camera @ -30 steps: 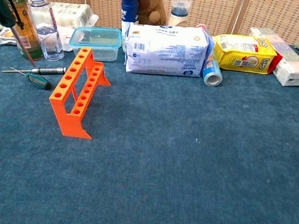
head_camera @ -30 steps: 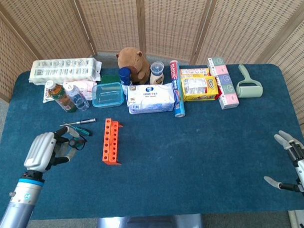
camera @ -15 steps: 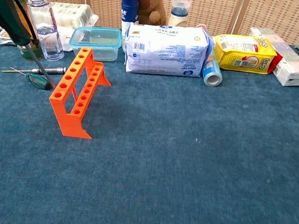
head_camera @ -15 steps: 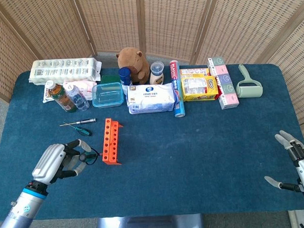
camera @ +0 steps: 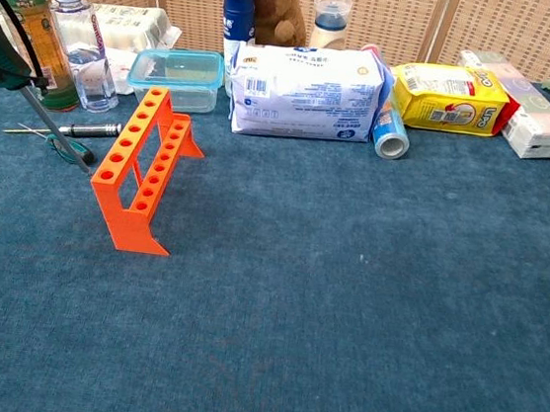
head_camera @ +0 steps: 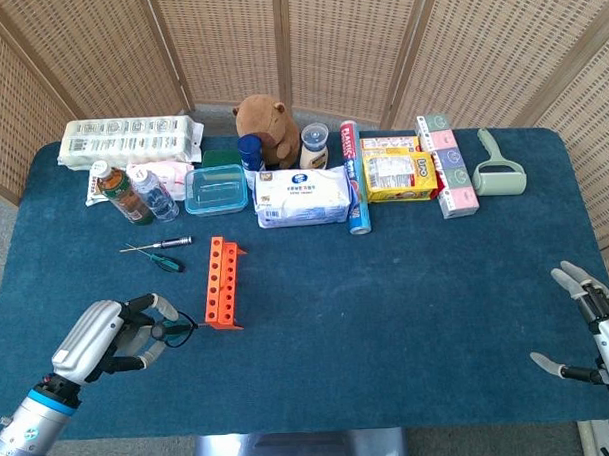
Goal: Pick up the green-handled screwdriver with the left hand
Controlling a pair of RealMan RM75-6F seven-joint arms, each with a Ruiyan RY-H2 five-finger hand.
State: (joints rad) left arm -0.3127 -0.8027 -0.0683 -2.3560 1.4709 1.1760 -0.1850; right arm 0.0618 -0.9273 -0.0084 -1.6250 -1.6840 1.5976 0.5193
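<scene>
My left hand (head_camera: 100,341) hovers over the front left of the table and grips a dark green-handled screwdriver (head_camera: 172,330). The tool's shaft points right, toward the orange rack (head_camera: 221,283). In the chest view the green handle (camera: 2,44) shows at the far left, with its shaft slanting down to the rack's (camera: 140,171) near corner. A second, small green-handled screwdriver (head_camera: 167,261) (camera: 69,149) lies on the cloth beside a black-handled one (head_camera: 171,242) (camera: 91,129). At the front right edge my right hand (head_camera: 591,328) is open with nothing in it.
Along the back stand bottles (head_camera: 133,194), a clear lidded box (head_camera: 216,189), a wipes pack (head_camera: 303,197), a plush toy (head_camera: 267,128), a yellow packet (head_camera: 399,175), boxes (head_camera: 449,168) and a lint roller (head_camera: 500,167). Blue cloth (head_camera: 407,304) covers the table.
My left hand has drawn back toward the table's front edge with the screwdriver in it, and the shaft now points at the rack. The right hand has not moved.
</scene>
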